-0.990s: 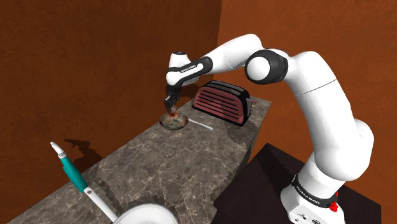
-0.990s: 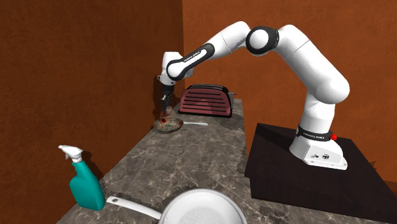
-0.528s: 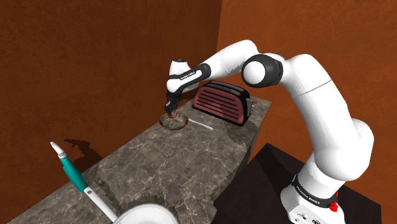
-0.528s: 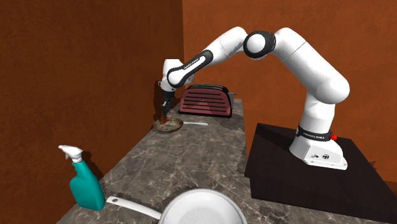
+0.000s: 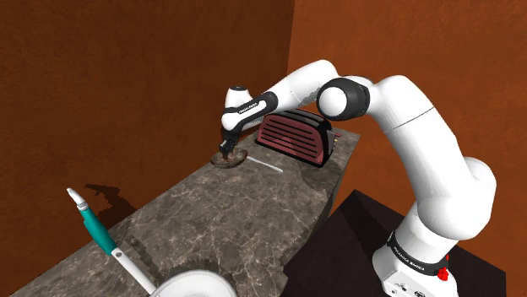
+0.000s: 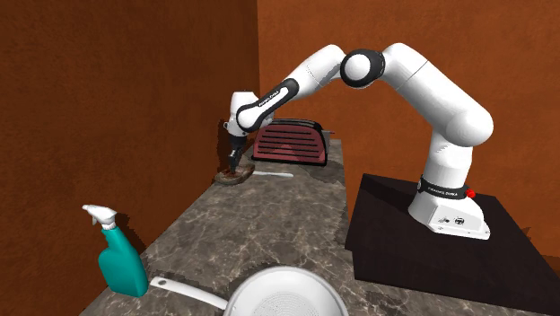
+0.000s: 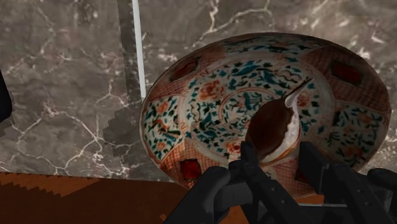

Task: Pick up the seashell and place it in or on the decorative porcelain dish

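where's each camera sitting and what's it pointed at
Shoulder view: beside and a little behind the black stand, looking down the grey marble counter toward the patterned round dish; the white arm shows.
Second exterior view: off the counter's near end, facing along it to the dark red toaster; arm and stand show.
Wrist view: on the hand, looking down into the dish; black fingers clasp the brown and white seashell.
Both exterior views share the teal spray bottle.

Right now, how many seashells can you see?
1: the shell, clasped between the fingers over the patterned dish. Others may hide behind the toaster.
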`<state>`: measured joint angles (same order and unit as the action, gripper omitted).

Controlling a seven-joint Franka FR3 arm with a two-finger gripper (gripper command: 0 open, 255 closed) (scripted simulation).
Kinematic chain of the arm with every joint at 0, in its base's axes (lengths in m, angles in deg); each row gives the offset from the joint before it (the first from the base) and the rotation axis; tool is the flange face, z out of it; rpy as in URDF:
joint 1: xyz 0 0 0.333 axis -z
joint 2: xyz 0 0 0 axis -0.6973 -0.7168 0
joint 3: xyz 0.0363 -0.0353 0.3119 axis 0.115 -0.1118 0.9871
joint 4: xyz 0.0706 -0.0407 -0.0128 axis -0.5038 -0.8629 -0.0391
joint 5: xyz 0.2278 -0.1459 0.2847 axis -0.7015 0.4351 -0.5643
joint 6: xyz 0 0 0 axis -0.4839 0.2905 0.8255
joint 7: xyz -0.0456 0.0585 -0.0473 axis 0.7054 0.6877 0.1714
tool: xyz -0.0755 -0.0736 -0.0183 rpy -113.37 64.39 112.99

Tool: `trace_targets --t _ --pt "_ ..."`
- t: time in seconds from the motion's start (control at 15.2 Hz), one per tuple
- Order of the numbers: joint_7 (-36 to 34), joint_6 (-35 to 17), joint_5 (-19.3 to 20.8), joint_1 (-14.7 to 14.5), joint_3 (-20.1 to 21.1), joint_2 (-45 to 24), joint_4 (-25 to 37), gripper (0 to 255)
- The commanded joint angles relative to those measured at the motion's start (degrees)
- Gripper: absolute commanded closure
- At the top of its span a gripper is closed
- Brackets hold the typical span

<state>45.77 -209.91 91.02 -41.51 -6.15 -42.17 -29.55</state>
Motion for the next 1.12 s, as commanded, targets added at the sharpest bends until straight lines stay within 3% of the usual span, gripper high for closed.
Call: trace_targets --t 0.0,0.26,0.33,0.66,1.06 --pt "0.0 -0.1 0.0 0.0 0.0 -0.1 0.0 255" --pt "0.0 -0.1 0.0 0.0 0.0 -0.1 0.0 255" --pt "0.0 -0.1 0.0 0.0 0.0 -0.1 0.0 0" --pt "0.0 -0.1 0.0 0.0 0.0 -0.1 0.0 0" --pt "0.2 2.8 -0.5 0.8 0.5 6.1 -3.4 0"
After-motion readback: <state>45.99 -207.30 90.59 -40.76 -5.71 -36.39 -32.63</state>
